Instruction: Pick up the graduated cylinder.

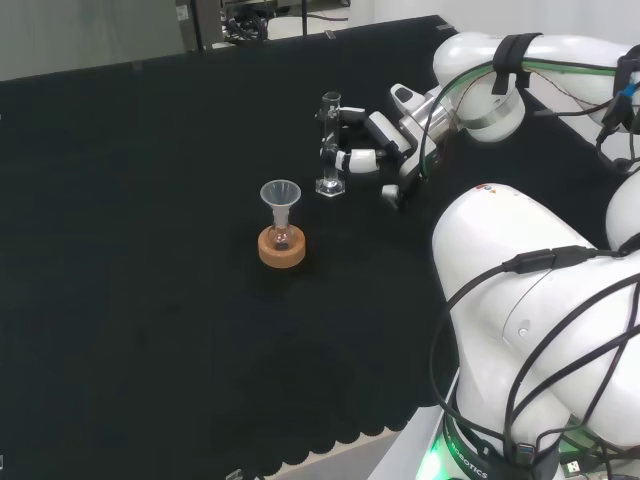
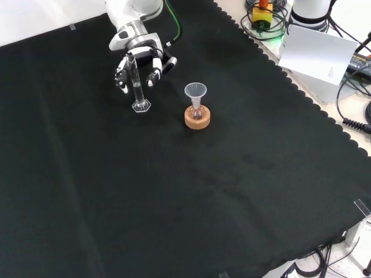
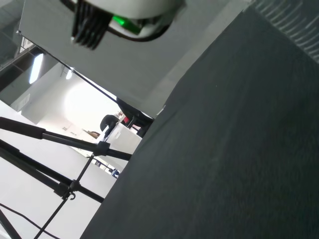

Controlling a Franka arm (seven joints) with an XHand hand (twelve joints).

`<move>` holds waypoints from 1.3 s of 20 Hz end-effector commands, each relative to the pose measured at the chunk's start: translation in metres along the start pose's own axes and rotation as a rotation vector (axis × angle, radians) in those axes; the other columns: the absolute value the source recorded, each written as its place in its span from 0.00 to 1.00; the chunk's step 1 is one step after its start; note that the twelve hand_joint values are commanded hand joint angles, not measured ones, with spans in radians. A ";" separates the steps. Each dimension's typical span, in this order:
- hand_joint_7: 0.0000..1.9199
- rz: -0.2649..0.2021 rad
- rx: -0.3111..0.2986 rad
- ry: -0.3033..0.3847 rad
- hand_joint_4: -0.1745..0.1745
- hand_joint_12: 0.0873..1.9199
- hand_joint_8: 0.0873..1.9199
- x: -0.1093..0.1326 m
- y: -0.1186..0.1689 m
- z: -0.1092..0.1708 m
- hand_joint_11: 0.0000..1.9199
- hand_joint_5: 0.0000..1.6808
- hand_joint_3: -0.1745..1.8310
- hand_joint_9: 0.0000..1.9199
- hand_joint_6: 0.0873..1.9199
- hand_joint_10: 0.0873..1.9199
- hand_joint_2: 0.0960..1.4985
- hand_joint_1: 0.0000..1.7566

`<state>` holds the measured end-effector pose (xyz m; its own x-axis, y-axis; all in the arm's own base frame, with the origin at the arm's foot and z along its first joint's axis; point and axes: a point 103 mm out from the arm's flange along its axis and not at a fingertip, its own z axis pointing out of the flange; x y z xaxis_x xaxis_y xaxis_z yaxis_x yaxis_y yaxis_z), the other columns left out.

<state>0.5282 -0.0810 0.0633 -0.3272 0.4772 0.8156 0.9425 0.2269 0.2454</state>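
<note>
The graduated cylinder (image 1: 330,140) is a thin clear tube on a hexagonal foot, standing upright on the black cloth (image 1: 150,250). In the front view the graduated cylinder (image 2: 137,87) rises just in front of the hand (image 2: 139,58). The hand (image 1: 375,140) reaches in from the right in the head view. Its half-bent fingers (image 2: 153,75) stand on both sides of the tube with small gaps showing. The cylinder's foot (image 2: 141,106) rests on the cloth.
A small flask with a clear funnel (image 1: 281,195) in it sits in a cork ring (image 1: 281,248), near the cylinder; the same funnel (image 2: 196,92) stands to the cylinder's right in the front view. White arm links (image 1: 530,290) rise at the head view's right.
</note>
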 end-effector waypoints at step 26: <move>0.37 -0.001 -0.061 0.056 0.53 0.51 0.24 -0.005 0.004 0.011 0.44 0.42 0.36 0.57 0.19 0.08 0.46 0.56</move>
<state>0.5335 -0.0698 0.0551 -0.3235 0.4340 0.8408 0.9458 0.1761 0.2730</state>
